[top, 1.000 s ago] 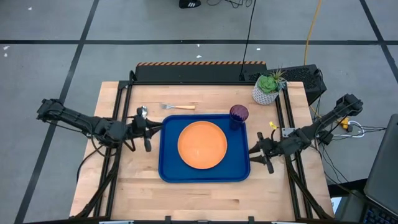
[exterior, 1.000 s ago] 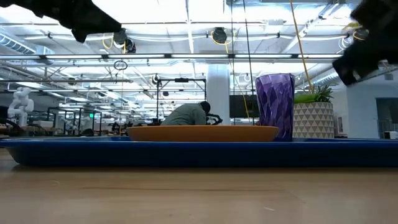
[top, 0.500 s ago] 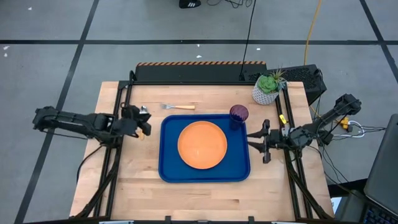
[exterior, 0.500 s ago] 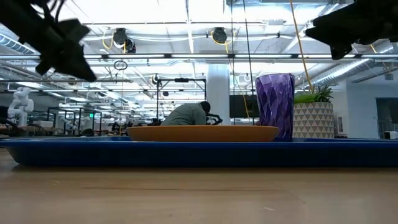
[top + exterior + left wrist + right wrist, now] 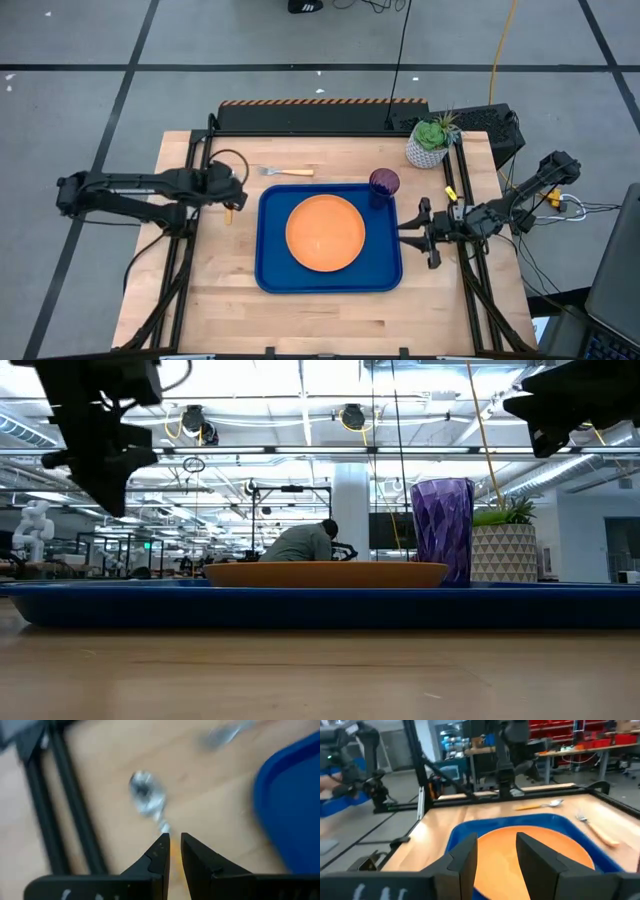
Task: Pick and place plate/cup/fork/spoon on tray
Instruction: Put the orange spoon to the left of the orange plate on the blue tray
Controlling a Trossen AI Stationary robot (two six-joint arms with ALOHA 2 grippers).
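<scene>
A large rectangular blue plastic tray [image 5: 270, 270] with rounded corners sits at the centre of the high view, and the round flat orange plate [image 5: 325, 232] lies in its middle. The small translucent dark purple tumbler [image 5: 384, 182] stands upright in the tray's upper right corner. The small fork with metal tines and a tan handle [image 5: 285, 172] lies on the wooden table [image 5: 300, 320] just above the tray's upper edge. The left gripper [image 5: 226, 187] hovers left of the tray's upper left corner, its fingers [image 5: 159, 851] drawn to a narrow gap above the small shiny silver spoon [image 5: 145, 796], holding nothing. The right gripper [image 5: 418, 233] waits just right of the tray, its fingers [image 5: 464, 860] moderately apart and empty. A white pot with a green plant [image 5: 431, 141] stands at the table's upper right.
</scene>
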